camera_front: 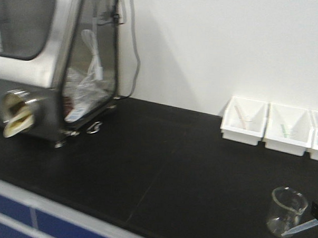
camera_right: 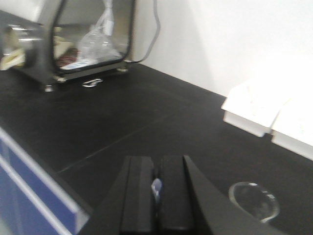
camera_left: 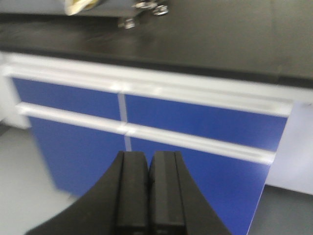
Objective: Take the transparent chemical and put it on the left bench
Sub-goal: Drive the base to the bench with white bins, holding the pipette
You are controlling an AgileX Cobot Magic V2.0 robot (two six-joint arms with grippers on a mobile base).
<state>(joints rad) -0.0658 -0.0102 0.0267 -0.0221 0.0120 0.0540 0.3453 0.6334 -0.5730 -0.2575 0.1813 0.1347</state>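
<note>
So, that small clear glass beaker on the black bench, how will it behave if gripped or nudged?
The small clear glass beaker looks thin-walled, probably fragile and slippery. Upright on its flat base, it should slide, not roll; the clear plastic dropper is held by the right gripper.

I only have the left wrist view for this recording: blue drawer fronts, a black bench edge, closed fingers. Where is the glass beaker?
Observer: The front view shows the glass beaker standing upright on the black bench, in front of the white bins and apart from them.
Operator: Is anything with it?
Observer: A clear dropper shows low at its base, pointing right. It is held by the right gripper.
Operator: Is the right gripper on the beaker?
Observer: No. In the right wrist view the right gripper is shut, and the beaker sits apart, to its right.
</note>
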